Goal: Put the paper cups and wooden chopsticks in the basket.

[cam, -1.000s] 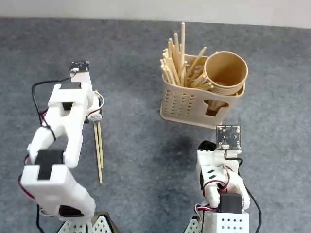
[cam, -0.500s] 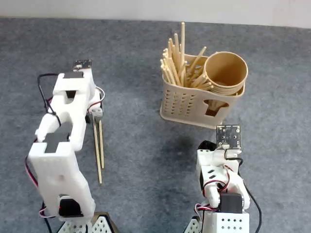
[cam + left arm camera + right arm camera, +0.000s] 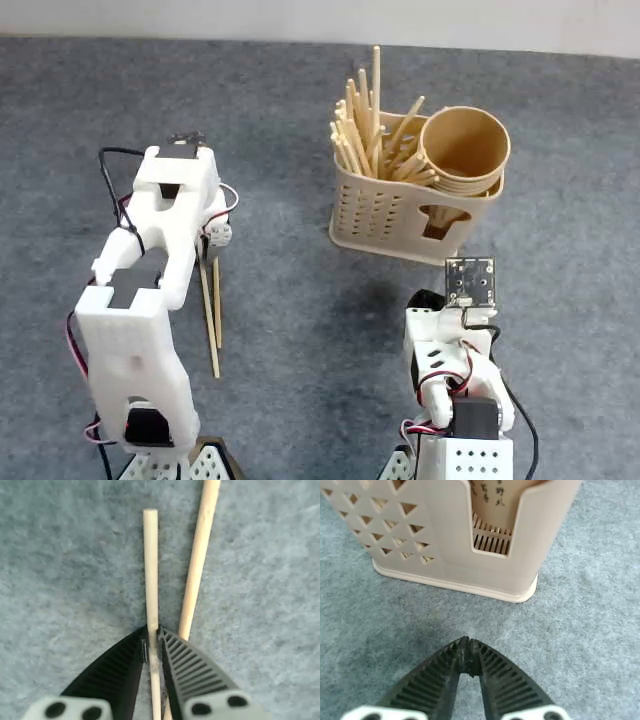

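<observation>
Now, at the left, my left claw (image 3: 152, 632) grips one chopstick (image 3: 150, 565) down at the tabletop (image 3: 60, 555); a second chopstick (image 3: 197, 565) lies just beside it. I judge this is the pickup step: next comes a lift and a carry right to the basket (image 3: 385, 215), which holds the cups (image 3: 465, 145). My right claw (image 3: 469, 662), near the basket, is closed on nothing.

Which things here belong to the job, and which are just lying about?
Job:
basket
paper cups stacked in it
chopsticks standing in it
gripped chopstick in the shut left gripper
loose chopstick beside it

Lying about:
grey mat
pale wall behind
</observation>
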Tool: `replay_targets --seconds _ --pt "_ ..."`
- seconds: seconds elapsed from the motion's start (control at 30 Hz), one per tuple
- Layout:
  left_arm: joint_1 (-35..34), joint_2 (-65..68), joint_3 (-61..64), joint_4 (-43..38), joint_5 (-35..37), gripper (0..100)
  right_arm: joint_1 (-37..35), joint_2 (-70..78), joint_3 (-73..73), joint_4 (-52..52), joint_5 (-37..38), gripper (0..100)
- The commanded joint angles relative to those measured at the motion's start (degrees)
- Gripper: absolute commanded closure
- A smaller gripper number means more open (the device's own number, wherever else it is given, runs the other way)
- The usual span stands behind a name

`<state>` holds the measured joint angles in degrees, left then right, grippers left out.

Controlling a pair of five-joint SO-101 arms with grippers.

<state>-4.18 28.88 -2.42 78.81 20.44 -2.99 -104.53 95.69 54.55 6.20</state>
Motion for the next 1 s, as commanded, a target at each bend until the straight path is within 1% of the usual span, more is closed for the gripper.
replay_targets --seconds 0.0,0.07,0.17,0.27,0.33,0.53,0.73,0.87,0.97 --pt "2.59 -0.66 -1.27 0.79 0.97 99 0.75 -0.92 8.84 -0.92 -0.18 99.3" --pt "2.59 -1.10 -1.36 0.97 1.05 99 0.75 -0.92 8.84 -0.92 -0.18 99.3" --pt "2.33 -3.74 -3.03 3.78 1.05 99 0.75 -0.92 8.84 -0.92 -0.18 99.3" --pt "2.59 -9.27 -4.00 7.91 1.05 100 0.75 -0.92 8.84 -0.92 -0.18 99.3" --pt "2.68 -14.02 -4.00 9.05 1.05 100 0.75 -0.92 8.84 -1.01 -0.18 99.3" --pt "2.59 -28.00 -3.38 9.14 0.70 100 0.75 -0.92 8.84 -1.01 -0.18 99.3" --pt "2.68 -38.29 -3.91 8.97 0.70 100 0.75 -0.92 8.84 -1.01 -0.18 99.3" --pt "4.44 -44.79 -3.82 4.57 0.70 100 0.75 -0.92 8.84 -1.01 -0.18 99.3" --pt "7.25 -49.71 -3.47 -0.79 0.70 100 0.75 -0.92 8.84 -1.01 -0.18 99.3"
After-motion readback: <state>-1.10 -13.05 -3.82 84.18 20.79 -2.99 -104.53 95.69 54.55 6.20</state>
